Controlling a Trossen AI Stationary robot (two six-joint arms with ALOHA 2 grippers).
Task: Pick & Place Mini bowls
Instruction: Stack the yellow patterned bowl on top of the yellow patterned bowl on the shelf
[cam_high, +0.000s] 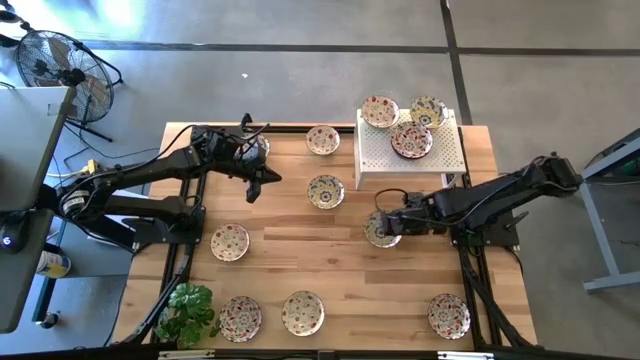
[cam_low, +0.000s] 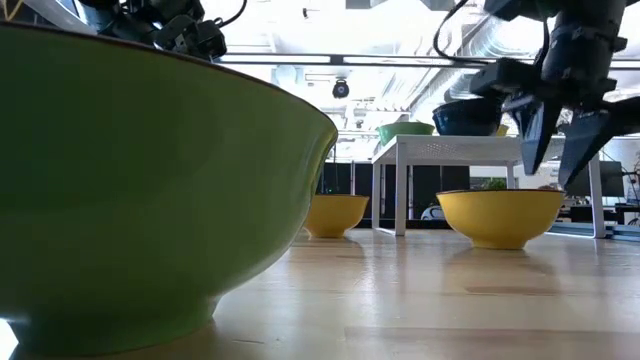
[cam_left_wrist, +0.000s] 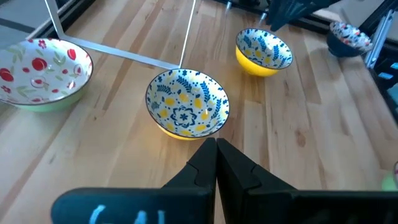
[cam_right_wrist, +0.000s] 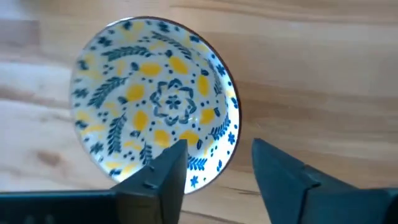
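Observation:
Several mini bowls with patterned insides rest on their bases on the wooden table (cam_high: 330, 260), and three sit on the white perforated stand (cam_high: 440, 160). My right gripper (cam_right_wrist: 217, 158) is open just above a yellow bowl (cam_right_wrist: 155, 106) with a blue-and-yellow inside, one finger over its inside and one outside its rim. From table height, the right gripper (cam_low: 555, 165) has its tips slightly above that bowl (cam_low: 500, 215). My left gripper (cam_left_wrist: 216, 155) is shut and hovers short of a similar bowl (cam_left_wrist: 186, 102) at mid table (cam_high: 326, 190).
A cherry-patterned bowl (cam_left_wrist: 40, 68) stands near the stand's legs. More bowls line the near edge (cam_high: 302, 312) (cam_high: 449, 315) (cam_high: 240, 317), with one at the left (cam_high: 230, 241). A potted plant (cam_high: 185, 315) sits at the near left corner. Bare wood lies between the rows.

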